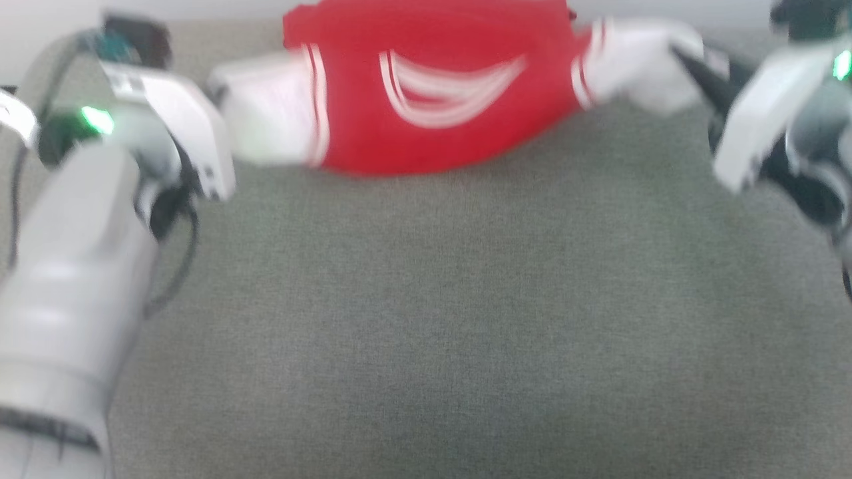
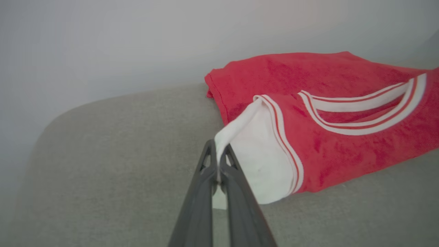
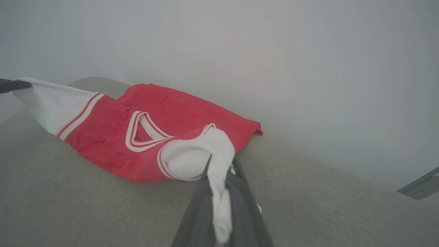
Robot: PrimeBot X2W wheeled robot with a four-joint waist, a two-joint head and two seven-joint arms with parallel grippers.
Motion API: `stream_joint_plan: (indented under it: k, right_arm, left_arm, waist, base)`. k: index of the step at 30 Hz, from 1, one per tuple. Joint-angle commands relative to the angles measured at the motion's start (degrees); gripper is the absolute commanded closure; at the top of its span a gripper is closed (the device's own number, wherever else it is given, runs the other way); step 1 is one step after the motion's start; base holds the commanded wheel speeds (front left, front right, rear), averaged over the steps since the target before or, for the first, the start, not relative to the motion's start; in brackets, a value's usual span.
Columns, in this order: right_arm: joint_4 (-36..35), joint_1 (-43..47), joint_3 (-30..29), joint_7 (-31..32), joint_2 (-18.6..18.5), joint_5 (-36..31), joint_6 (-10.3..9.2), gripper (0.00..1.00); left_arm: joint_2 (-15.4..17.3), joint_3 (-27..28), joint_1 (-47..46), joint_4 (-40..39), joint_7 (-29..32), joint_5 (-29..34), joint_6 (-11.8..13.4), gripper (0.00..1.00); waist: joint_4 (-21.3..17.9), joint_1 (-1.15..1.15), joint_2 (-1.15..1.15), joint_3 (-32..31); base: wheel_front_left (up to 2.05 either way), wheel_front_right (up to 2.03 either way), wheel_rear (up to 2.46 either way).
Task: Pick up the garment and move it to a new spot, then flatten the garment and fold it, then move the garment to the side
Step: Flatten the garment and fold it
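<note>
- Left gripper is clenched on one white sleeve.
- Right gripper clamps the other sleeve, likely to stretch the cloth flat.
- Garment lies at the grey cushion's far edge.

Head view steeply downward; wrist views low, close, from opposite sides, sharing garment.

I have the right gripper at six o'clock clamped on a white sleeve of the shirt, whose red body lies toward nine o'clock on the grey bench.
</note>
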Motion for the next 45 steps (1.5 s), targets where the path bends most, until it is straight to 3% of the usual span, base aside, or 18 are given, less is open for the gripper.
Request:
stream_joint_plan:
  k: [1, 8, 12, 18, 26, 33, 34, 36, 37, 45]
  right_arm:
    - [-1.65, 2.72, 0.27, 0.89, -1.33, 0.62, -0.07, 1.00]
    - [-11.94, 16.39, 1.23, 6.51, -8.69, 5.15, -0.08, 1.00]
    - [-16.77, 24.07, 0.90, 9.33, -12.29, 7.36, -0.06, 1.00]
    - [-20.90, 34.05, 0.44, 11.73, -16.40, 7.88, -0.07, 1.00]
    - [-26.14, 42.91, 1.27, 17.35, -19.92, 9.72, -0.07, 1.00]
    - [-25.54, 46.41, -0.89, 18.45, -19.38, 9.16, -0.10, 1.00]
    - [-24.80, 46.45, -1.40, 18.44, -18.65, 8.54, -0.10, 0.94]
    - [-22.98, 46.35, -2.48, 18.03, -17.28, 6.72, -0.16, 0.11]
    - [-22.15, 46.37, -2.84, 18.22, -16.43, 6.07, -0.17, 0.00]
    - [-21.56, 43.73, -9.29, 19.75, -14.40, 1.53, -0.59, 0.00]
  left_arm:
    - [0.77, -0.21, 2.82, -1.88, 1.52, -2.17, -0.14, 1.00]
    - [6.28, -2.23, 18.83, -15.60, 11.68, -5.98, 0.78, 1.00]
    - [10.74, -2.10, 29.31, -27.07, 15.94, -7.70, 4.42, 1.00]
    - [17.20, -0.72, 44.30, -42.91, 19.17, -8.47, 13.88, 1.00]
    - [19.52, -0.05, 58.73, -54.44, 25.36, -13.86, 22.25, 1.00]
    - [20.00, 0.32, 61.03, -59.48, 24.66, -13.21, 25.00, 1.00]
    - [19.67, 0.52, 60.79, -59.82, 23.99, -13.03, 25.07, 1.00]
    - [19.04, 0.58, 59.83, -60.23, 22.83, -12.59, 24.78, 1.00]
    - [18.80, 0.41, 59.29, -60.29, 22.32, -12.22, 24.52, 1.00]
    - [16.36, 0.04, 55.85, -59.83, 19.82, -10.67, 24.00, 1.00]
  waist:
    - [0.14, 0.00, 0.00, -1.43]
    - [-0.13, 0.00, 0.00, -3.72]
    - [-0.47, 0.00, 0.00, -4.35]
    - [-1.15, 0.00, 0.00, -4.76]
    - [-1.60, 0.00, 0.00, -4.31]
    - [-1.28, 0.00, 0.00, -3.82]
    - [-1.24, 0.00, 0.00, -3.69]
    - [-1.06, 0.00, 0.00, -3.34]
    - [-0.97, 0.00, 0.00, -3.15]
    - [-0.03, 0.00, 0.00, -1.30]
  base:
    - [0.00, 0.00, 0.00]
    - [0.00, 0.00, 0.00]
    - [0.00, 0.00, 0.00]
    - [0.00, 0.00, 0.00]
    - [0.00, 0.00, 0.00]
    - [0.00, 0.00, 0.00]
    - [0.00, 0.00, 0.00]
    - [0.00, 0.00, 0.00]
    - [0.00, 0.00, 0.00]
    - [0.00, 0.00, 0.00]
